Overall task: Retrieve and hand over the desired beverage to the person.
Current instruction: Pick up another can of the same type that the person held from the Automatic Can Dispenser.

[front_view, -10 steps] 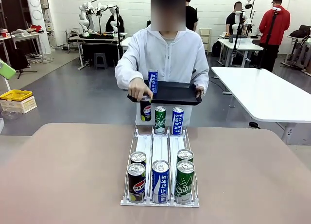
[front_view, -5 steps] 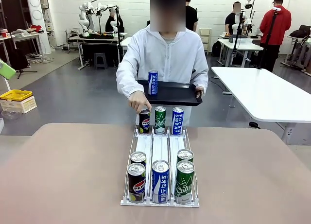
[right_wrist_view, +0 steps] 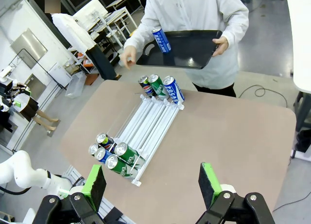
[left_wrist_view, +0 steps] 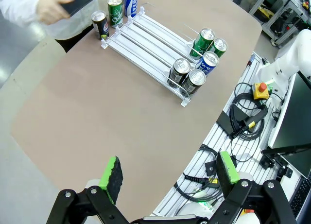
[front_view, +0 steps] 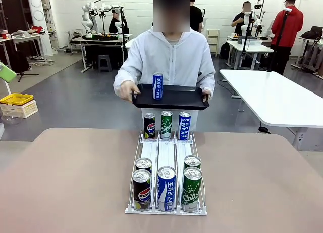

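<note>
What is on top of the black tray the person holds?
One blue can stands upright on the tray; the rest of its surface looks bare. The spot right behind the can is covered.

Worktop [front_view: 65, 182]: smooth, matt tan surface, laminate look. Cans [front_view: 166, 188]: glossy printed metal with bright silvery tops. Rack [front_view: 165, 153]: slick white plastic rails. Tray [front_view: 184, 97]: black plastic with a slight sheen. Person [front_view: 151, 61] wears soft, matt white cloth. Left pincer [left_wrist_view: 168, 162]: matt black body; pads [left_wrist_view: 112, 171] are green and rough-grained.

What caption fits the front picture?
A person holds a black tray carrying one blue can behind a rack of cans.
</note>
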Controlling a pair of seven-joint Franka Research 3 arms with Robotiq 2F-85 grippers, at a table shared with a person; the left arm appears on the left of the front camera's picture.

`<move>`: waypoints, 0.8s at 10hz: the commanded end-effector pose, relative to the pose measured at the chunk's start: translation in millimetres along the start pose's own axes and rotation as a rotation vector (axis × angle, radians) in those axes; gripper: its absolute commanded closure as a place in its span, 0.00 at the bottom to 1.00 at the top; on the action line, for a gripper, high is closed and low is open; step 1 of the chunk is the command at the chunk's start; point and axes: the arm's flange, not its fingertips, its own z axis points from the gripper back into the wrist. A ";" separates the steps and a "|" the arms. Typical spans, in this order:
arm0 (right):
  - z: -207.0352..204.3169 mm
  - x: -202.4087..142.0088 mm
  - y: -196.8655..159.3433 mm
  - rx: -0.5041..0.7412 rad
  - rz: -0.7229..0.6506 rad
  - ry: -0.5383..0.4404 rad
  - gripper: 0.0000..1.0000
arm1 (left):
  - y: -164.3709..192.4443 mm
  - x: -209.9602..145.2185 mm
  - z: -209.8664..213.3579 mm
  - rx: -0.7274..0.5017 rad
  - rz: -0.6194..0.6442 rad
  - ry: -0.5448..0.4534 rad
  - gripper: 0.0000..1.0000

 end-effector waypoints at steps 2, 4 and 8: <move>-2.3 2.7 -0.3 0.031 0.008 -0.018 0.00 | 0.6 1.5 1.0 0.000 -0.001 -0.003 0.00; -2.3 2.7 -0.3 0.031 0.008 -0.018 0.00 | 0.6 1.5 1.0 0.000 -0.001 -0.003 0.00; -2.3 2.7 -0.3 0.031 0.008 -0.018 0.00 | -42.2 52.5 -53.7 0.065 -0.033 0.226 0.00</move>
